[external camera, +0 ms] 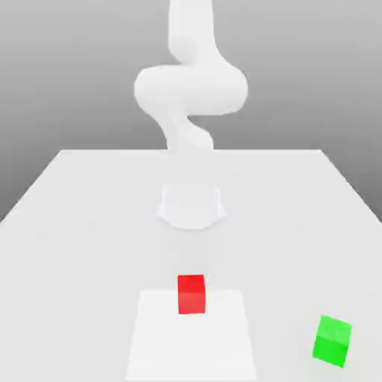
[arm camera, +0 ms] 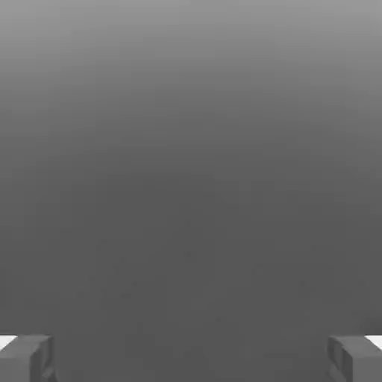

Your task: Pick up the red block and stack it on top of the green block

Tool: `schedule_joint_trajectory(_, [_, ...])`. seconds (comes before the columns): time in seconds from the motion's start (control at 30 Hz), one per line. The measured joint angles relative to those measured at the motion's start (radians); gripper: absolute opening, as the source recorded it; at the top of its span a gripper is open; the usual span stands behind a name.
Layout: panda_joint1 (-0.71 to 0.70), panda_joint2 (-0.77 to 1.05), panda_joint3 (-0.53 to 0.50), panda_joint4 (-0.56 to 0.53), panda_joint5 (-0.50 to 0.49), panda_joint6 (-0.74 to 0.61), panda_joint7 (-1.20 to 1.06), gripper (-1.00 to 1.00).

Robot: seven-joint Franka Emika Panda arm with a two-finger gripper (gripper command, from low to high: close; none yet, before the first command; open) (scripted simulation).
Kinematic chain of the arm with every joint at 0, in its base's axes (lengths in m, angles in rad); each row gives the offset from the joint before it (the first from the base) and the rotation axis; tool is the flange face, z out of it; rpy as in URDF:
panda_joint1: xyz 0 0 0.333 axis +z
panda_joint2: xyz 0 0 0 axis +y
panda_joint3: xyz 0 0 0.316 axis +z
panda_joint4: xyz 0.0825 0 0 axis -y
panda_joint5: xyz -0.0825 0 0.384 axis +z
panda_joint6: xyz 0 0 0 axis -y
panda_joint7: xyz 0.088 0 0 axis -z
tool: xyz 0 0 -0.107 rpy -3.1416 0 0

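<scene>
The white arm (external camera: 190,97) rises from a round base (external camera: 191,205) set in the middle of the exterior frame, twists once through a thick bulge near the upper centre, and runs out past the top edge. It stands on a pale surface (external camera: 74,224) that fills the lower half of that frame and narrows toward the back. The red block (external camera: 191,293) sits square on the surface, lower centre of the frame, directly below the base and well apart from it. It rests at the far edge of a slightly brighter rectangular patch (external camera: 190,339) that stretches from the block down to the bottom edge. The green block (external camera: 332,340) lies in the lower right corner of the frame, turned at an angle so one corner faces forward, well apart from the red block and outside the bright patch. Nothing touches either block. In the hand view, the jaws (arm camera: 191,358) are spread wide: two grey fingertips (arm camera: 28,358) show in the bottom corners, one at the lower left and one at the lower right, with plain grey background between them and nothing gripped. The rest of that frame is a smooth grey gradient, lighter toward the top.
</scene>
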Motion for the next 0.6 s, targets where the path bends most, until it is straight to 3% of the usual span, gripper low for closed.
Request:
schedule_joint_trajectory(0.43, [0.01, 0.42, -0.01, -0.389, -0.004, 0.314, -0.037, 0.0])
schedule_joint_trajectory(0.6, [0.011, 0.661, -0.011, -0.526, -0.002, 0.492, -0.055, 0.0])
